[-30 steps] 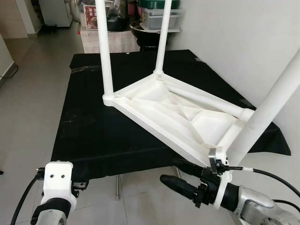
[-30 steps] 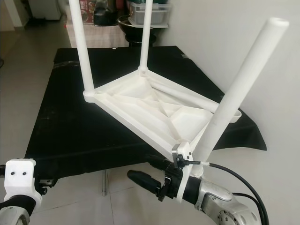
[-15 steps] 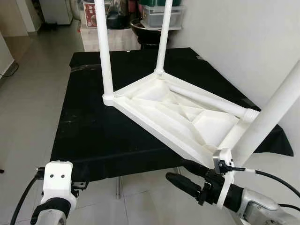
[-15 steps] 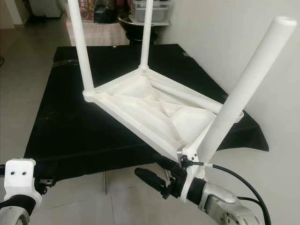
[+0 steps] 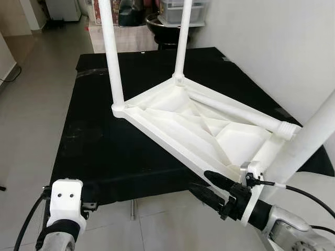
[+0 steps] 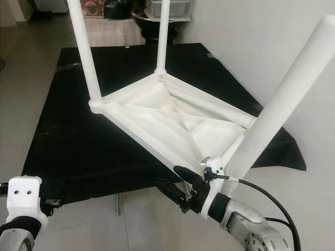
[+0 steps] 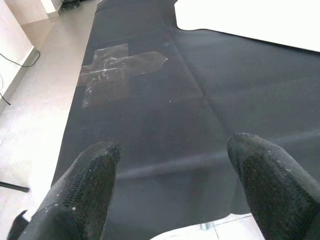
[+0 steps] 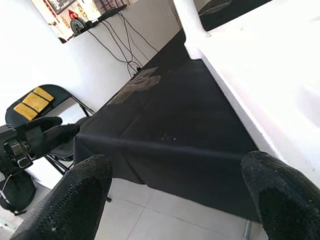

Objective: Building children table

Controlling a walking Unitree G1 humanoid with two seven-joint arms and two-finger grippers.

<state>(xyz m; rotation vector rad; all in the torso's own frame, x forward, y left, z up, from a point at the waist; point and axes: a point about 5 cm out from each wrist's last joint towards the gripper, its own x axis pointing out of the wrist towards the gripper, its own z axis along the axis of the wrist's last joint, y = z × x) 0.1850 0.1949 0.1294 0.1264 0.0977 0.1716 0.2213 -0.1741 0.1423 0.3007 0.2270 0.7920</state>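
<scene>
The black tabletop [image 5: 104, 146] carries the upturned white table [image 5: 193, 130], its near right corner overhanging the edge. The loose leg [image 6: 282, 104] leans at that corner. The right end effector [image 6: 180, 185], fingers apart, sits just under it; best to steady the frame there and keep the leg square. The left end effector [image 7: 175, 195] hovers apart, near left. No readable writing.

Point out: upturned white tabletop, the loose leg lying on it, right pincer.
Upturned white tabletop [image 5: 180, 123]: left eye view, on its ribbed underside.
Loose leg [image 5: 235, 111]: left eye view, mid-shaft.
Right pincer [image 5: 209, 185]: left eye view, midway between its black fingertips.
</scene>
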